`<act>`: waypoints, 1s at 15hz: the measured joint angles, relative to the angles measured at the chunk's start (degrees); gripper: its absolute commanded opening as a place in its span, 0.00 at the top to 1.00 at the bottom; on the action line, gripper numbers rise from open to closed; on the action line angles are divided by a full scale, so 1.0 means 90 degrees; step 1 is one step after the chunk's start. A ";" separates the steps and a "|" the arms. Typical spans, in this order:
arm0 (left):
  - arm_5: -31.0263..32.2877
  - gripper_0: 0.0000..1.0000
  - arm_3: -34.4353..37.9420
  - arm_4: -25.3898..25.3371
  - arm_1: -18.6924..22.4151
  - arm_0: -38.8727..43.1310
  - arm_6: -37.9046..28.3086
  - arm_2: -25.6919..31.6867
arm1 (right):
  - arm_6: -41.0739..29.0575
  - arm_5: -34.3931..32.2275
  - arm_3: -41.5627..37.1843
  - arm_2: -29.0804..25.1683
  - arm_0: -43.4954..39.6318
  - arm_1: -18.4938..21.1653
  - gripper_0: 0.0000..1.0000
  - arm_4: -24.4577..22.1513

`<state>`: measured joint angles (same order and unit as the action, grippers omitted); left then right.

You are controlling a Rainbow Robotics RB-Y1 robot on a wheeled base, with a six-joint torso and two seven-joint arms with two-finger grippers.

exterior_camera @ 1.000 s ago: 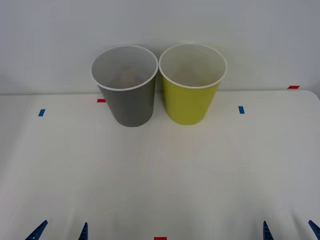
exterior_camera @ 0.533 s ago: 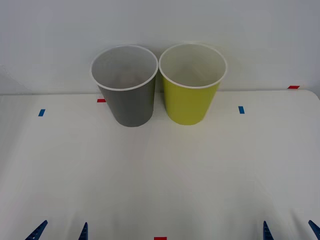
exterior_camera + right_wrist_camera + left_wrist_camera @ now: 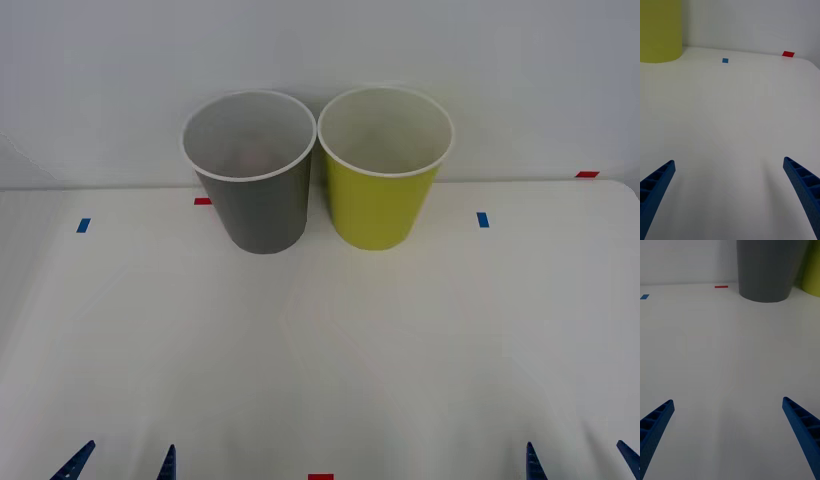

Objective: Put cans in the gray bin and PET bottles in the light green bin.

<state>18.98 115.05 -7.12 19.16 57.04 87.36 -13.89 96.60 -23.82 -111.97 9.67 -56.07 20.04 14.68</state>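
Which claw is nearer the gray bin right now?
Left. The left claw sits open at the table's near edge, on the gray bin side. The right claw, also open, is across on the light green bin side, farther away.

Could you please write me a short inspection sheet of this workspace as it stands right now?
Surface: white table, with small blue tape marks and red tape marks.
Job's things: gray bin and light green bin upright side by side at the far edge, gray on the robot's left. A faint shape shows inside the gray bin; I cannot tell what it is.
Clutter: nothing seen.
Grippers: left end effector and right end effector at the near edge, both open and holding nothing.
Cables: nothing seen.
Surroundings: plain white wall behind the bins.
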 measured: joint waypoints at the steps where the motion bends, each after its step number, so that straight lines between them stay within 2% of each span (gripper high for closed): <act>1: 0.0000 0.00 0.0000 0.0000 0.0000 0.0000 0.0000 0.0000 | 0.0000 0.0000 0.0000 0.0000 0.0000 0.0000 0.00 0.0000; 15: 0.0000 0.00 0.0000 0.0000 0.0000 0.0000 0.0000 0.0000 | 0.0000 0.0000 0.0000 0.0000 0.0000 0.0000 0.00 0.0000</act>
<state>18.98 115.05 -7.12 19.16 57.04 87.36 -13.89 96.59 -23.82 -111.97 9.67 -56.07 20.04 14.68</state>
